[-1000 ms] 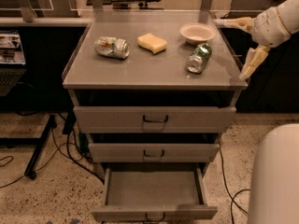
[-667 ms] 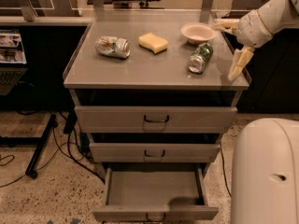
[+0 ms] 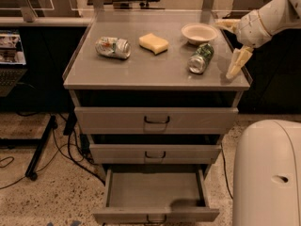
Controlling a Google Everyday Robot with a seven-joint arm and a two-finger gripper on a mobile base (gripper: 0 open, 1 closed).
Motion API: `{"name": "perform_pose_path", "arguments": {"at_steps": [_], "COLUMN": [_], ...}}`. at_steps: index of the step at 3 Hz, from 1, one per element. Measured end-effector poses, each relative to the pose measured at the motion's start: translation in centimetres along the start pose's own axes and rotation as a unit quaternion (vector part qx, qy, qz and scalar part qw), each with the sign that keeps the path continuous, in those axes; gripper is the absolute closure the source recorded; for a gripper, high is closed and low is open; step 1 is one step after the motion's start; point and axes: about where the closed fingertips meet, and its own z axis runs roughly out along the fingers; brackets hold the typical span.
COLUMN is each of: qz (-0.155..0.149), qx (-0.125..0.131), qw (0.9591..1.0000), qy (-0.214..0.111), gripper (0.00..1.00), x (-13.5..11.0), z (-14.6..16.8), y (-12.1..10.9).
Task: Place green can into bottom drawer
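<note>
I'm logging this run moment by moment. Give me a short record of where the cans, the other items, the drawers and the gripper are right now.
green can: on its side, right part of cabinet top, in front of bowl
gripper: open, at the top's right edge, beside the green can, not touching it
bottom drawer: pulled out, green can not in it
upper drawers: both pushed in
silver can: on its side, left part of top
sponge: between the two cans
bowl: upright, back right
</note>
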Motion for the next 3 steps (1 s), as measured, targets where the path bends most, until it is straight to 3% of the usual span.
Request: {"name": "perform_pose_path", "arguments": {"at_steps": [1, 3], "qz": [-0.003, -0.023], "qx": [0.013, 0.012], "qw": [0.9999, 0.9996], "qy": [-0.001, -0.015], "gripper": [0.0, 0.0], "x": [0.4, -0.8], "z": [0.8, 3.0], "y": [-0.8, -2.1]}}
